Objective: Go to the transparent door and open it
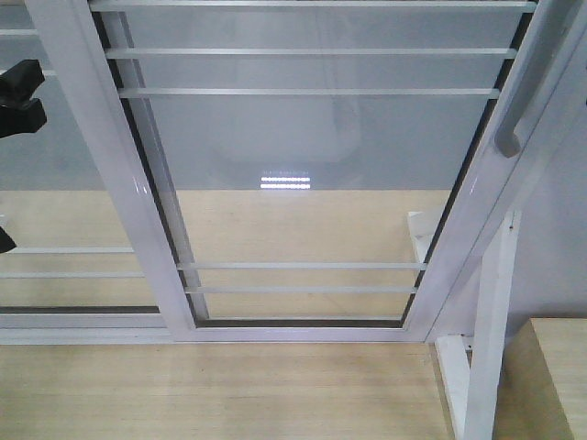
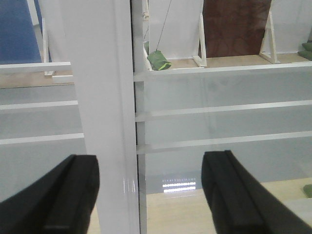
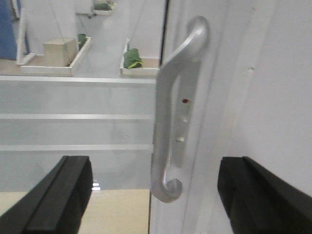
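Right fingers (image 3: 58, 200) spread, facing door handle (image 3: 168, 126) | left fingers (image 2: 53, 195) spread, facing white stile (image 2: 105, 97)

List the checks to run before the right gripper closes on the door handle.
1. Right gripper open: ok, jaws wide apart.
2. Handle between its fingers: ok, roughly midway in the right wrist view.
3. Depth to the handle: cannot tell whether the fingers reach around it.
4. Left gripper free: ok, it is open, with a white stile framed between its fingers and no grip.
5. Transparent door shut or ajar: cannot tell.
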Robot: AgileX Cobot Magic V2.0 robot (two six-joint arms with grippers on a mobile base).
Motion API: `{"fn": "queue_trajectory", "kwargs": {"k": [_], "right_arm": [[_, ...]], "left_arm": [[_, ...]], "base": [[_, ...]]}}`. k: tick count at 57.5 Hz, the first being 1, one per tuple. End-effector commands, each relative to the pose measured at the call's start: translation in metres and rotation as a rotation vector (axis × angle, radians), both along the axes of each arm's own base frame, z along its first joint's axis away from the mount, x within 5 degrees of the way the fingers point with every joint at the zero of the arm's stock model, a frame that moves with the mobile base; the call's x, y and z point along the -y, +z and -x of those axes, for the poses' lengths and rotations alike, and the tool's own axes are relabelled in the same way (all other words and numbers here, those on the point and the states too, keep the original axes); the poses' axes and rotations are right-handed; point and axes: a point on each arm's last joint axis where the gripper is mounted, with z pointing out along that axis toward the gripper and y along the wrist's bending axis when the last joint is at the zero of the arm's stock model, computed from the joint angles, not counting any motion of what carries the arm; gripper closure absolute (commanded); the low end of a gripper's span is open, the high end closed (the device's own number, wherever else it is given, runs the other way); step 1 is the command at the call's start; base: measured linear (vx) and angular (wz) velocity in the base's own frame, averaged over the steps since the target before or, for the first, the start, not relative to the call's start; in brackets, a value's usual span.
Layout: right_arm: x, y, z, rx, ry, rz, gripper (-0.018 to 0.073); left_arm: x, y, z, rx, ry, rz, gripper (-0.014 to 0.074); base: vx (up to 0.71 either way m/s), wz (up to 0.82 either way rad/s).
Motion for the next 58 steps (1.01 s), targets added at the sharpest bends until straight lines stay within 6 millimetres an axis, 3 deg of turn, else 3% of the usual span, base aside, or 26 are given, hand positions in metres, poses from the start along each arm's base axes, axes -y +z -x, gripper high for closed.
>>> {"fn": "queue_trajectory", "kwargs": {"k": [1,17,40,58], "right_arm": [[0.010,0.013,-0.008,0.087,-0.052,-0.024,0.0015],[0.018,-0.012,-0.063,0.018,-0.068,-0.039,0.0055],[0.028,-0.011,-0.152,-0.035,-0.049,-0.009,0.0067],[0.030,-0.019,-0.194,-0.040,-0.043,-0.018,0.0129]], "left_arm": [[0.001,0.023,0.001,0.128,-0.007,0.023,0.0029],[0.001,0.023,0.001,0.128,-0.007,0.023,0.0029],[0.001,0.023,0.001,0.128,-0.007,0.023,0.0029],[0.001,0.023,0.001,0.128,-0.007,0.023,0.0029]], "base": [[0.00,0.00],[0.00,0.00],[0.00,0.00],[0.00,0.00]]}}
